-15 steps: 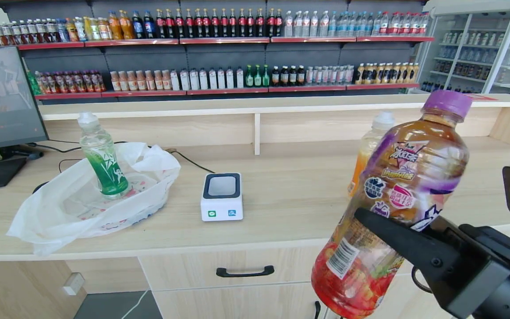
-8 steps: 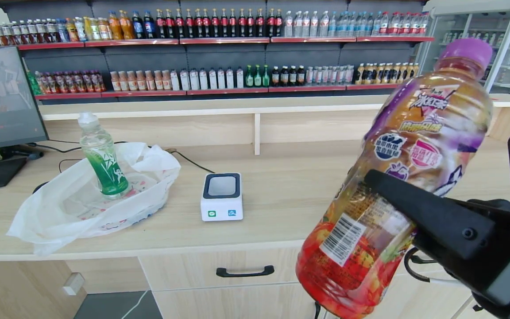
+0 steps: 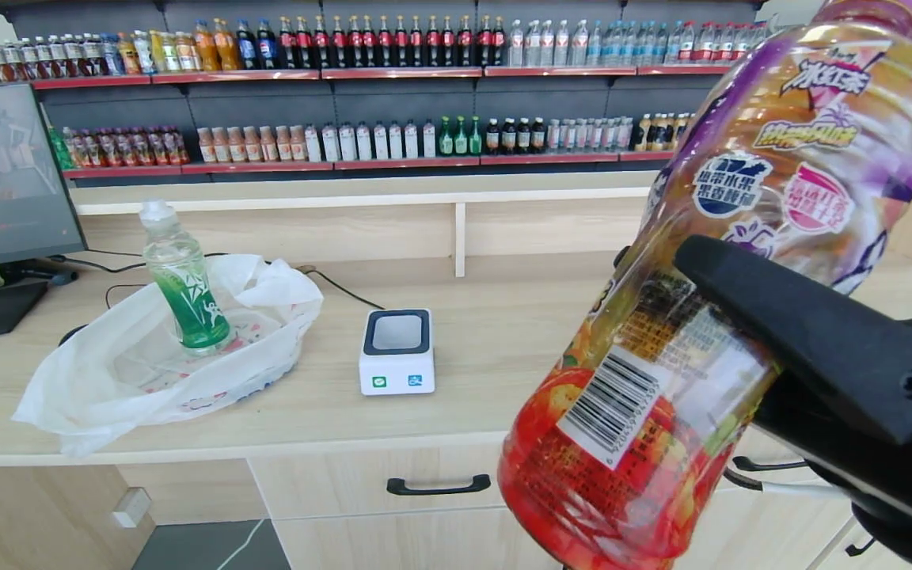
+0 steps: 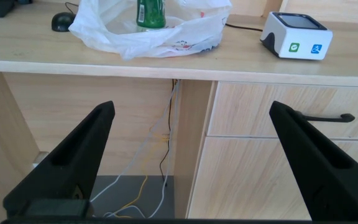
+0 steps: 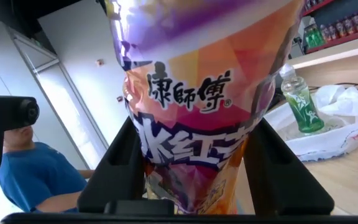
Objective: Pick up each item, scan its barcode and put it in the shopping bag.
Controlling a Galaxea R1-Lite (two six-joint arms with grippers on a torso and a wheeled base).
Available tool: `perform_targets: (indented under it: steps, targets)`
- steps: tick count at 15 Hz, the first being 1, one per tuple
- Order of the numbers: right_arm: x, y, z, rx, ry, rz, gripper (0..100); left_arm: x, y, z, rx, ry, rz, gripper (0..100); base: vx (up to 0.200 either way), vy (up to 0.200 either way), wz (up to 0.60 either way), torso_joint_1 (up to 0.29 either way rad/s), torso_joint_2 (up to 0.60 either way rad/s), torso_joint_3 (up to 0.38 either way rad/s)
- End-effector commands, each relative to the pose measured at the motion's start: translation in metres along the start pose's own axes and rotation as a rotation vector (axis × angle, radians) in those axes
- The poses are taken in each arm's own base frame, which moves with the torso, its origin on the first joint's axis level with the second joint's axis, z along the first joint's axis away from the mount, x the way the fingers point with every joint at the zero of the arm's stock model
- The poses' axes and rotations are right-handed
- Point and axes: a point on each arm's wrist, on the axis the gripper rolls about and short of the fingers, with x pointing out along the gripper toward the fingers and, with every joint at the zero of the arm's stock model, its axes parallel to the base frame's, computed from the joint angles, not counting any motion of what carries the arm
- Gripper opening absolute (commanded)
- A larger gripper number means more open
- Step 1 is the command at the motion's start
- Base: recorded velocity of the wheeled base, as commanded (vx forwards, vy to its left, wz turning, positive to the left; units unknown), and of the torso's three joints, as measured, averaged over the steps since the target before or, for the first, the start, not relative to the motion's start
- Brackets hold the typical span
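Note:
My right gripper (image 3: 749,332) is shut on a large tea bottle (image 3: 709,317) with a purple cap and purple-orange label, held tilted high at the right, close to the head camera; its barcode (image 3: 610,396) faces the camera. In the right wrist view the tea bottle (image 5: 197,118) sits between the two fingers (image 5: 120,158). The white scanner (image 3: 397,351) rests mid-counter. A green-labelled bottle (image 3: 181,279) stands upright inside the white shopping bag (image 3: 147,364) at the left. My left gripper (image 4: 191,162) hangs open below the counter edge, in front of the cabinet, holding nothing.
A monitor (image 3: 5,182) stands at the counter's far left with cables behind the bag. A raised shelf ledge (image 3: 456,198) runs along the counter's back. Drink shelves (image 3: 393,75) line the wall. Drawers with black handles (image 3: 438,485) sit under the counter.
My right gripper has lifted the tea bottle higher and nearer the head camera, so it now hides the orange bottle behind it. The bag, green bottle and scanner stayed put.

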Motion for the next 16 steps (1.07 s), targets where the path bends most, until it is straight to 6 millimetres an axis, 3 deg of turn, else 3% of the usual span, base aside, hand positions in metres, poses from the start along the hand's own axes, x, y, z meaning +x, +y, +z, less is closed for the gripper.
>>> perform_targets:
  steps: [1,16]
  targets:
    - [0.0003,0.0007,-0.0005,0.001,0.002,0.004,0,0.0000,0.0000,0.0000,0.000,0.000,0.000,100,0.000,0.000,0.00,0.000,0.00,0.000]
    - [-0.0025,0.0049,0.0023,-0.006,-0.006,0.017,0,0.0000,0.0000,0.0000,0.005,0.000,0.000,100,0.000,0.000,0.00,0.000,0.00,0.000]
